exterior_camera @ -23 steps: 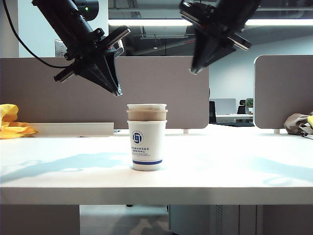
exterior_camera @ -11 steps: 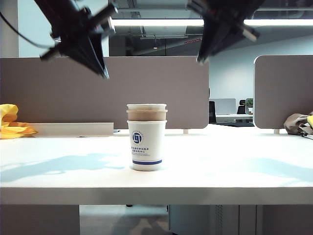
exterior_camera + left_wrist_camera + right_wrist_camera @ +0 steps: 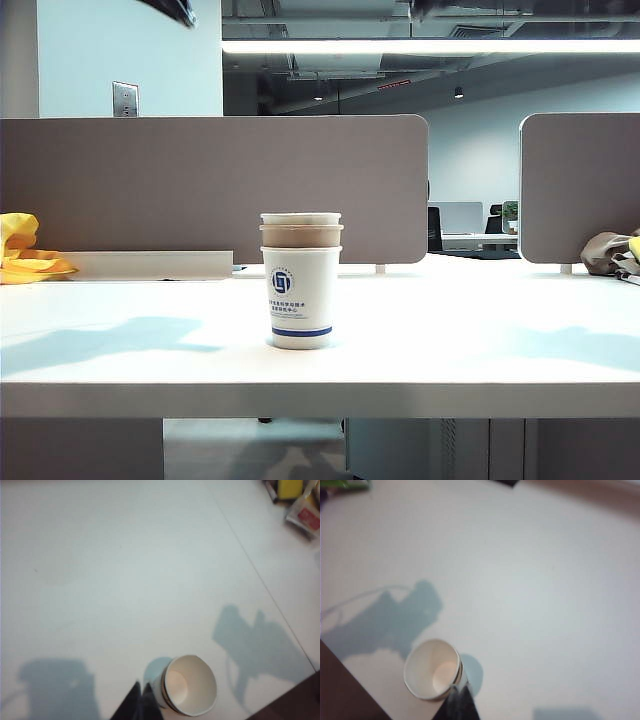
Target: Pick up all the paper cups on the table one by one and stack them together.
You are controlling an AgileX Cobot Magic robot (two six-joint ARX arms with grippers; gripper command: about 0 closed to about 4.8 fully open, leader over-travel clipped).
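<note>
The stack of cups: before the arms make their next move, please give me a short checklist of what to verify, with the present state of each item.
1. All three paper cups nested in one stack: ok, three rims show, white over brown over white.
2. Stack upright on the table: ok.
3. No loose cup left elsewhere on the table: ok in all three views.
4. Left gripper empty and shut: ok, fingertips together, above the stack, not touching it.
5. Right gripper empty and shut: ok, also above the stack.
6. Stack away from the table's front edge: ok in the exterior view.
</note>
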